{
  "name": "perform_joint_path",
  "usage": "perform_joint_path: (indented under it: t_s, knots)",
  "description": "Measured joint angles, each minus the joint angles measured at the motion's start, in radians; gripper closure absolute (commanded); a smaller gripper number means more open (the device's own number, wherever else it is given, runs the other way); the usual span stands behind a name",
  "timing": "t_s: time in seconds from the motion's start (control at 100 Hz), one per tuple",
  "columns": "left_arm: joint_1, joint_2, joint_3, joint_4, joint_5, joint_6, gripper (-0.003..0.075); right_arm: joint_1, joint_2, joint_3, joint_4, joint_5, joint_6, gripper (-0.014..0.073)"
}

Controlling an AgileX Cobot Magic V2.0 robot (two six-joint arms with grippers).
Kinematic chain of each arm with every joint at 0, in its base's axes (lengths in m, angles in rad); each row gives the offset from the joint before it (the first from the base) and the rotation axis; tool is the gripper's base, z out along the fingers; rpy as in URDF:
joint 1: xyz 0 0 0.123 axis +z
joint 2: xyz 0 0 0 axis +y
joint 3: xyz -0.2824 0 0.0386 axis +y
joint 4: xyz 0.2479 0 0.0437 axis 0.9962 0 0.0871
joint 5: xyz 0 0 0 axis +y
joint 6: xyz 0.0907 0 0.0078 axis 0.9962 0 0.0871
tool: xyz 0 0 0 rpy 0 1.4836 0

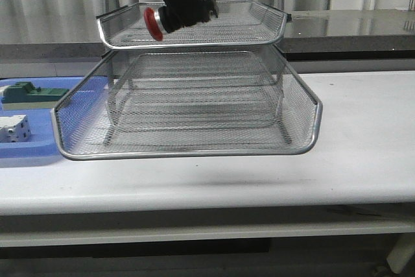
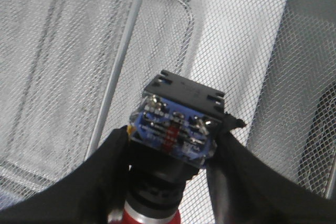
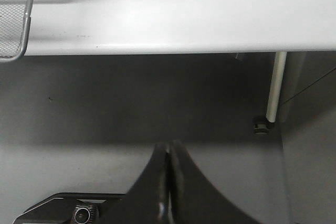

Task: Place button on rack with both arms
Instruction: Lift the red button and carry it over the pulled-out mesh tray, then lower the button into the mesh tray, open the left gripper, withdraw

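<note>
Button half-hidden by left jaws, over rack.

Shiny silver wire-mesh rack — glossy red-headed button — smooth white table.

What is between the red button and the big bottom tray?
In the front view, the button hangs over the rack's top tray; that tray lies between.

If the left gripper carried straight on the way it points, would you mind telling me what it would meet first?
Most likely the mesh floor of the rack: the left gripper, shut on the button, points at it, though depth is unclear.
</note>
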Motion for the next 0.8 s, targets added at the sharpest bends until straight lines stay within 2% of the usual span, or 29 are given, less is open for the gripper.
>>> perform_joint_path:
  t_s: [0.72,0.8]
  knots:
    - [-0.022,0.117,0.000,-0.005,0.034,0.000,0.0737,0.000,0.000,-0.002,0.000,0.000,-0.003,0.0661]
    - [-0.022,0.117,0.000,-0.006,0.034,0.000,0.0696,0.000,0.000,-0.002,0.000,0.000,-0.003,0.0661]
